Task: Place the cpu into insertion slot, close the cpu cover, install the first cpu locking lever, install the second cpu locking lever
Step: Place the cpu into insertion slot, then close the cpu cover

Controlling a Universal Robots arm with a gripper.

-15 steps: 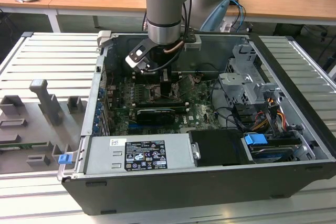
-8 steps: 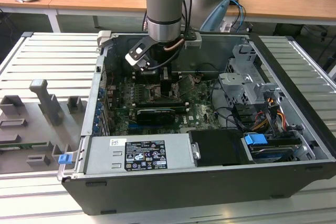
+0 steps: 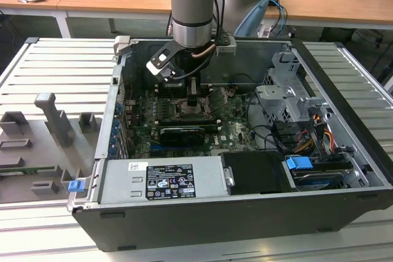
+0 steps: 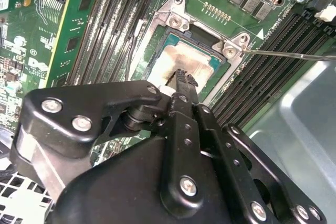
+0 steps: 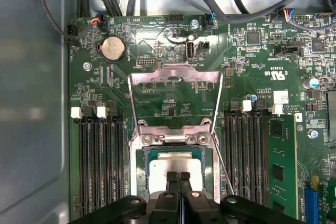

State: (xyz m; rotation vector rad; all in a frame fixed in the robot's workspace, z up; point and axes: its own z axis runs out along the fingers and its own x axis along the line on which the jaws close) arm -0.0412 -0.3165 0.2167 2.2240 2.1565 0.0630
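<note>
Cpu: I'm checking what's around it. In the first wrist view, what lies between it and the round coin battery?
The cpu cover, swung open, with green board showing through its cut-out; the first wrist view shows it.

The whole computer case (image 3: 215, 228) is seen obliquely from above in the exterior view; the insertion slot (image 5: 138, 177) (image 4: 167, 27) is looked down on closely in both wrist views.

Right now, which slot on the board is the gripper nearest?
The square, silver-rimmed insertion slot holding the cpu; the gripper is over it, while long black memory slots flank it.
</note>
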